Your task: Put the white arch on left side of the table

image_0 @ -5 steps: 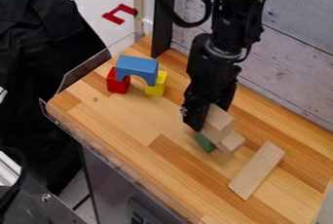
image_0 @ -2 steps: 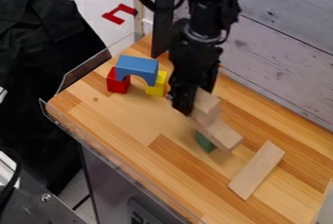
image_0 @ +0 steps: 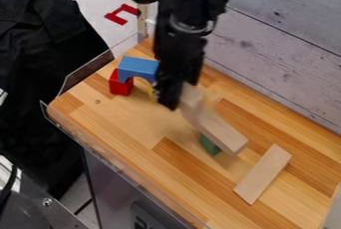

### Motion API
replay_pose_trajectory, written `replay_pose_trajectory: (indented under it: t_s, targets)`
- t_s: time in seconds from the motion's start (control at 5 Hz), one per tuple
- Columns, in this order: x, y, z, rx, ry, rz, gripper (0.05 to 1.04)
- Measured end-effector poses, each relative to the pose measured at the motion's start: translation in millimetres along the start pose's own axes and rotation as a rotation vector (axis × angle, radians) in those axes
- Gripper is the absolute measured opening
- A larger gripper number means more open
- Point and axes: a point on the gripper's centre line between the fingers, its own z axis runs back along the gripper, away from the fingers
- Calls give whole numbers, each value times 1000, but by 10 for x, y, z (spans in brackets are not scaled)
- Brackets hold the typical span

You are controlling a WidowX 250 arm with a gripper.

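Camera view: the gripper (image_0: 170, 102) hangs over the table (image_0: 126, 123), jaws clamped on a pale block (image_0: 194, 98), evidently the white arch; its outline is blurred. A plank (image_0: 226, 133) lies across a green block (image_0: 209, 145). A second plank (image_0: 263, 174) lies nearby. A blue arch (image_0: 136, 66) spans a red block (image_0: 120, 84) and a yellow block (image_0: 151, 93), left of the gripper.

The black gripper (image_0: 170, 98) and the wooden piece (image_0: 192, 98) at it are blurred, while the top edge cuts off the arm (image_0: 190, 4). The gripper hides most of the yellow block (image_0: 152, 94) and one end of the blue arch (image_0: 136, 66).
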Motion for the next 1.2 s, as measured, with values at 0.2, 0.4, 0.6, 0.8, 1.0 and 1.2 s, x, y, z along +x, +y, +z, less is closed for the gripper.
replay_pose_trajectory:
  t_s: [0.2, 0.4, 0.6, 0.8, 1.0, 1.2]
  targets:
    - [153, 218, -101, 83, -3, 62, 594]
    - [238, 385, -145, 115, 29, 100, 594]
    - [275, 356, -227, 101, 55, 93, 595]
    - [316, 290, -463, 42, 114, 81, 594]
    - [339, 266, -659, 62, 106, 60, 594]
    - [375, 201, -721, 49, 97, 46, 594]
